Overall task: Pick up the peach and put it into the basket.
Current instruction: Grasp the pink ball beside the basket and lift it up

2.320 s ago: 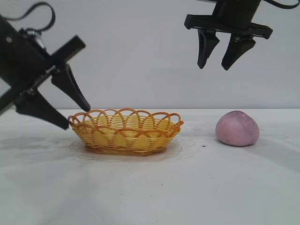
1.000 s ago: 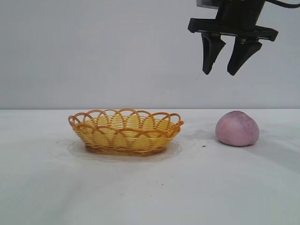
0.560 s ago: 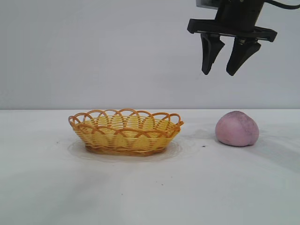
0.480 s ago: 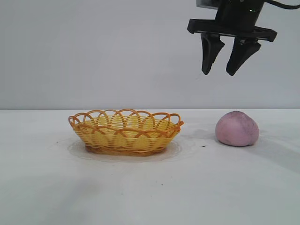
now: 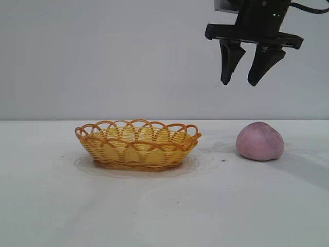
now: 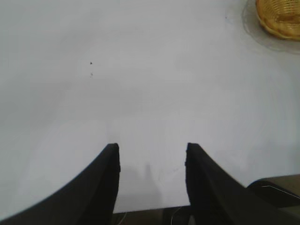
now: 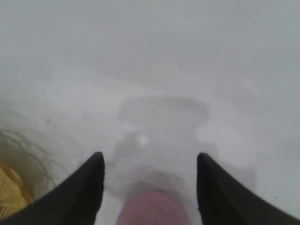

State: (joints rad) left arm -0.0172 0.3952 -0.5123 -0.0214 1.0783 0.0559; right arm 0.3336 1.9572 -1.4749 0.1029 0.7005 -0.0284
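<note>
The basket (image 5: 138,144) sits on the table (image 5: 164,216) left of centre. The peach (image 5: 260,141) lies on the table well apart to its right. The right gripper (image 5: 243,81) hangs high above, over the peach's left side, fingers spread. The left gripper (image 6: 151,154), open too, is over bare table away from the basket.
</note>
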